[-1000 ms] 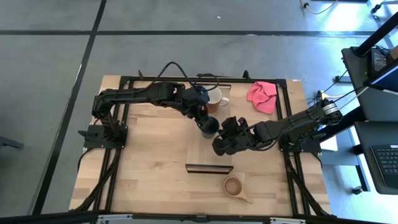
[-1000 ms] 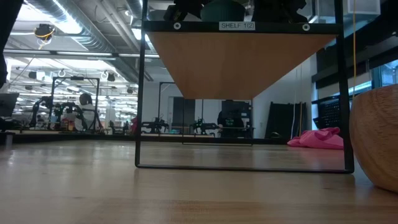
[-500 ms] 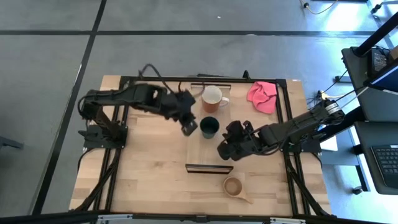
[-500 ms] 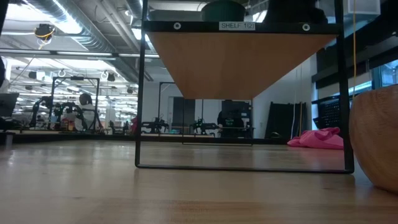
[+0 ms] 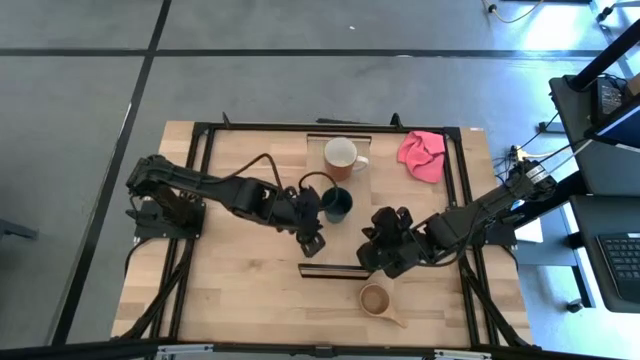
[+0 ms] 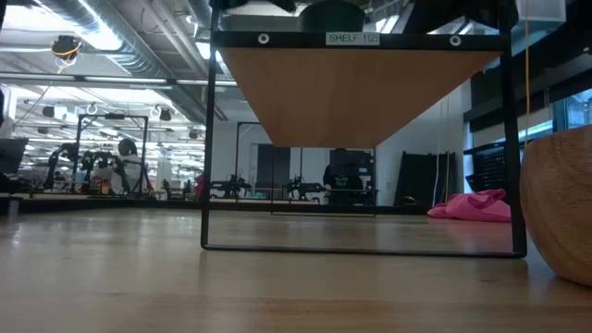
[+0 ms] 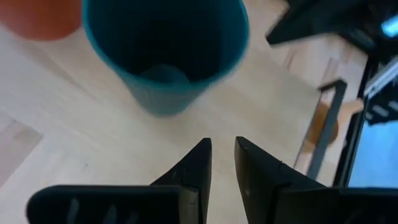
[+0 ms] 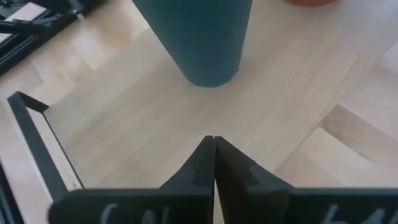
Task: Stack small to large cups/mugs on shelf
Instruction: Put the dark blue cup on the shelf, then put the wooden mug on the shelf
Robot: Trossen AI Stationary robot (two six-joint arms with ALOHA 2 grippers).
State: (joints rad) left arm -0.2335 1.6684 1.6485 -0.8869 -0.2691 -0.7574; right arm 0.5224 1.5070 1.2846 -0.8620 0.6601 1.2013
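The dark green cup stands upright on its base in the middle of the light-wood shelf. The red-orange mug stands on the shelf's far end. The tan wooden cup sits on the tabletop near the shelf's near end. My left gripper hovers over the shelf on the near-left side of the green cup, its fingers a narrow gap apart. My right gripper is shut over the shelf on the near-right side of the green cup. Neither touches a cup.
A pink cloth lies on the tabletop's far right part. The shelf stands on a black metal frame above the butcher-block tabletop. In the low view the wooden cup fills the right edge.
My left gripper has let go of the green cup, drawn off toward the table's left, then moved toward the near edge. The cup stays upright on the shelf where it was. My right gripper has moved toward the near edge, away from the cup.
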